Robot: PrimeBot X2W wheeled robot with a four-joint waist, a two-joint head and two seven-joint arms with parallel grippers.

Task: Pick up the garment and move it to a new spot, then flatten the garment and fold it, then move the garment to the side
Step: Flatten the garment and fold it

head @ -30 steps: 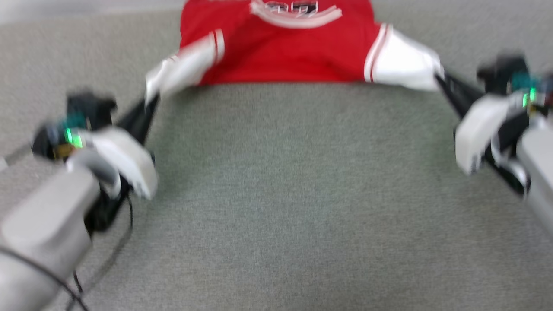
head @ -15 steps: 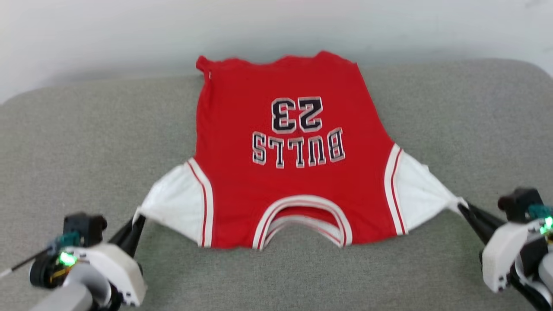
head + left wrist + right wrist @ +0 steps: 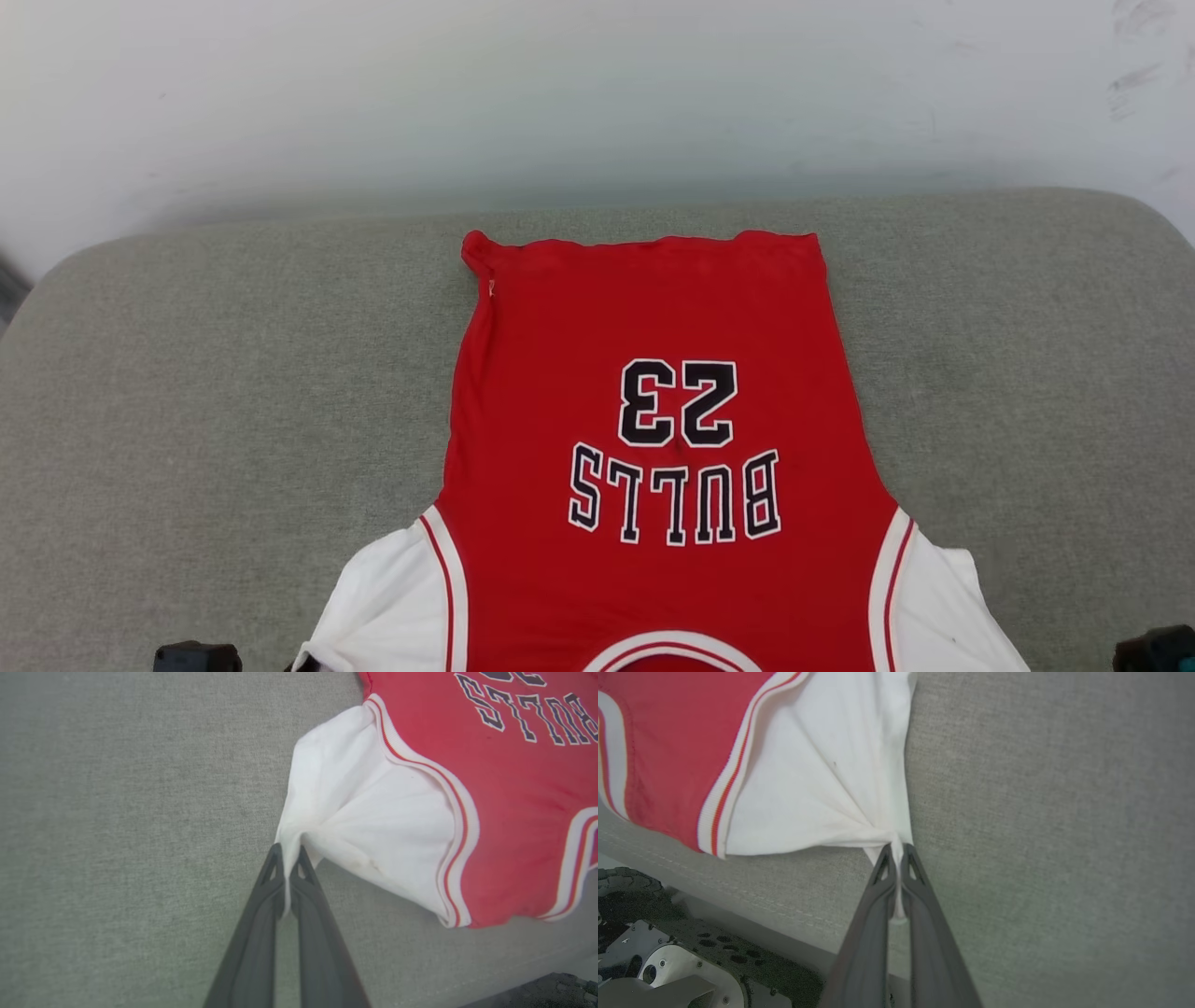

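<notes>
The garment (image 3: 653,411) is a red T-shirt with white sleeves and "BULLS 23" printed on it. It lies spread flat on the grey cushion (image 3: 205,392), neckline towards me and hem at the far side. In the left wrist view my left gripper (image 3: 288,851) is shut on the tip of one white sleeve of the garment (image 3: 373,826), which is pulled taut. In the right wrist view my right gripper (image 3: 896,851) is shut on the tip of the other white sleeve of the garment (image 3: 822,779), also drawn into a point.
A pale wall (image 3: 597,93) rises behind the cushion's far edge. Bare cushion stretches on both sides of the shirt. My wheeled base (image 3: 668,952) shows below the cushion's front edge (image 3: 752,905) in the right wrist view.
The head camera has tilted up, so the shirt and both grippers slid down the picture. The shirt, its sleeve tips held a little higher before, still lies spread on the cushion. Both grips hold.
</notes>
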